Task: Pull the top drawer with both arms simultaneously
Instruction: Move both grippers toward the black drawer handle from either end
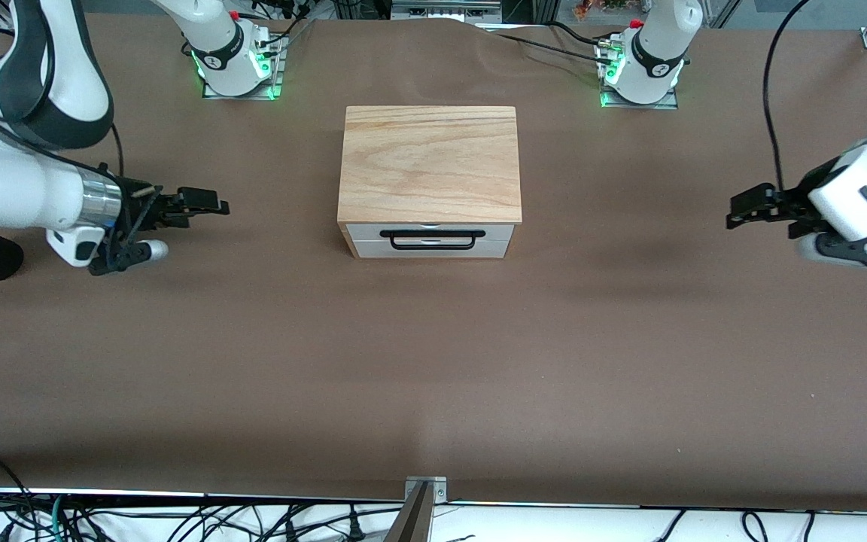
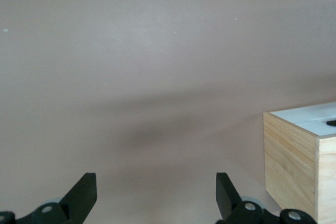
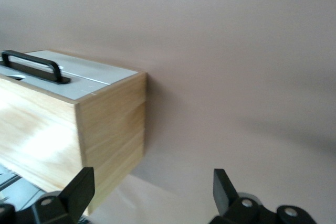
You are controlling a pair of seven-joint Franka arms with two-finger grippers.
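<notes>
Toward the back of the brown worktop [image 1: 433,361], the top drawer [image 1: 430,232] sits closed in its wooden cabinet [image 1: 430,162] midway between the worktop's ends, while the right pincer [image 1: 204,202] and left pincer [image 1: 746,207] hover apart-fingered over bare worktop toward either end.

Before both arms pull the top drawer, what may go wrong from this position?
1. Both the left gripper and the right gripper must share one black handle, so they might collide.
2. The handle lies close against the top drawer front, so fingers may miss it.
3. Uneven pulling might slide the cabinet on the table.
</notes>
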